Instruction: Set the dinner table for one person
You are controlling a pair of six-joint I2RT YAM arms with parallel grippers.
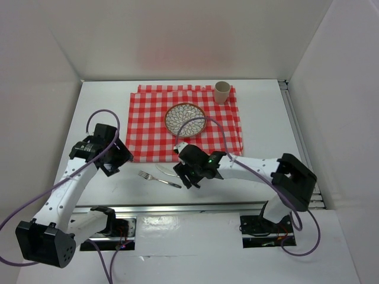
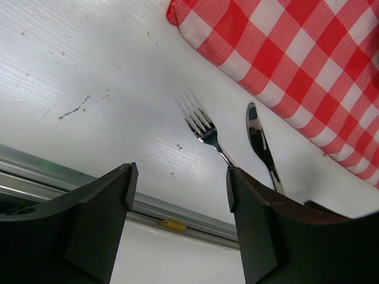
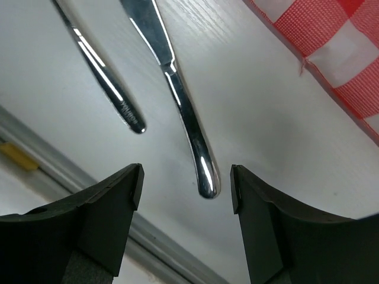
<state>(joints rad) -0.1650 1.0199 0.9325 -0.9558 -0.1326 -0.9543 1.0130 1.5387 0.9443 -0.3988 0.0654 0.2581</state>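
The fork [image 2: 204, 131] and knife [image 2: 259, 142] are polished metal, mirror-glossy. The checked cloth [image 2: 296, 53] is matt woven fabric. The white worktop [image 2: 89, 71] looks smooth, faintly grained and scuffed; its edge rail [image 2: 41, 168] is dull brushed metal.

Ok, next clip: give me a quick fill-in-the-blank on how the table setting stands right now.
1. The patterned plate sits on the checked ____.
2. The beige cup stands at that fabric's far ____ corner.
3. The fork and ____ lie side by side on the bare dinner table.
4. The right tool hovers with its jaws ____.
Missing words: cloth; right; knife; open.
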